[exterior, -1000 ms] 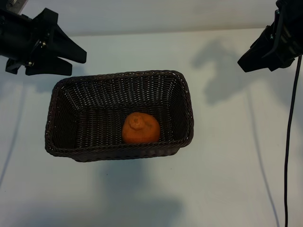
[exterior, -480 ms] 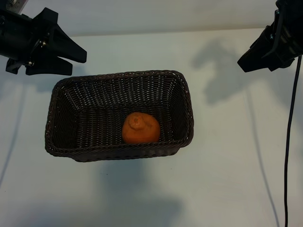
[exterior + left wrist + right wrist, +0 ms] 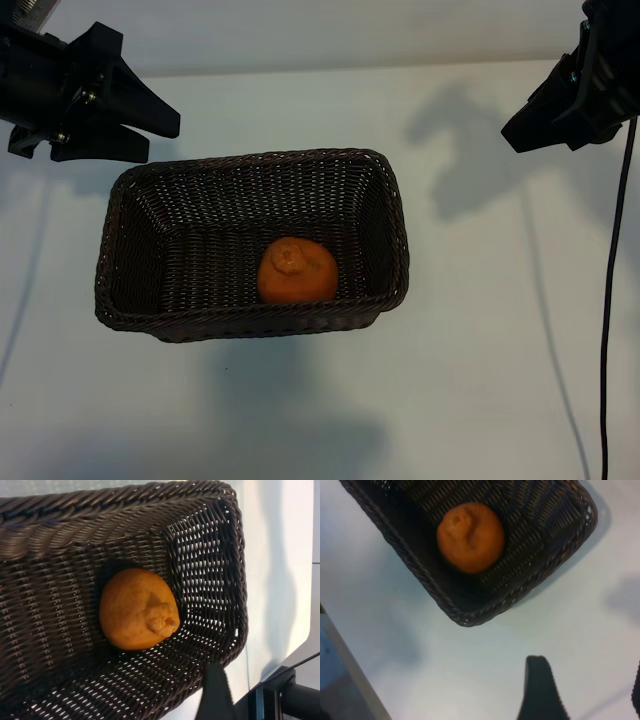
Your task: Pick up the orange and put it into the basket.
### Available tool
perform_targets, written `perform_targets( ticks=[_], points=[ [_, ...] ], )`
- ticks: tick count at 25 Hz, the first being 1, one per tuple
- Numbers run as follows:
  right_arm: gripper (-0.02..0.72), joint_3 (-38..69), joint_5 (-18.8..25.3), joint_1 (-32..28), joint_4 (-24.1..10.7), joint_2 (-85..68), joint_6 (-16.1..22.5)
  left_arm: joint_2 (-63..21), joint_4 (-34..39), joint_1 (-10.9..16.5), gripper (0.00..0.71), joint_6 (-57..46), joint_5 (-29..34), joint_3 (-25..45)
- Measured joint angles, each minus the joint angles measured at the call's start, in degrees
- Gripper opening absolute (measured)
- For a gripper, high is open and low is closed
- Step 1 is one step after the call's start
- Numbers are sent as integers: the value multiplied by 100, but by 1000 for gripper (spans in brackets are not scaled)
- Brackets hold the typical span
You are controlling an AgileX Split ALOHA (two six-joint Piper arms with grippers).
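At the near edge of the exterior view only the white desk (image 3: 300, 420) is seen, crossed by soft shadows, with a thin black cable (image 3: 606, 330) running down its right side. Beyond that bare stretch the basket (image 3: 140, 215) stands on the desk, dark brown, woven, rectangular with rounded corners. The orange (image 3: 297, 271) is found inside it, resting on the basket floor against the near long wall and somewhat toward the right end, its knobby stem end turned upward. Nothing is touching the fruit.

Farther back, the left hand (image 3: 155, 125) is held above the desk just past the basket's far left corner; its two black fingers are spread apart and nothing is gripped between them. In the left wrist view the orange (image 3: 137, 609) is looked down on from over the rim, one fingertip showing at the picture's edge. The right hand (image 3: 520, 130) is seen at the far right, well apart from the basket, angled downward; its fingers are likewise released and empty.
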Motion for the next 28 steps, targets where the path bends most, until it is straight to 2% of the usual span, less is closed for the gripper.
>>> perform_targets(
  ticks=[6,28],
  points=[
    [436,0,0,0,0,0,127,0,7,0,523,0,-29,0],
    [435,0,0,0,34,-4,136,0,34,0,523,-3,-57,0]
  ],
)
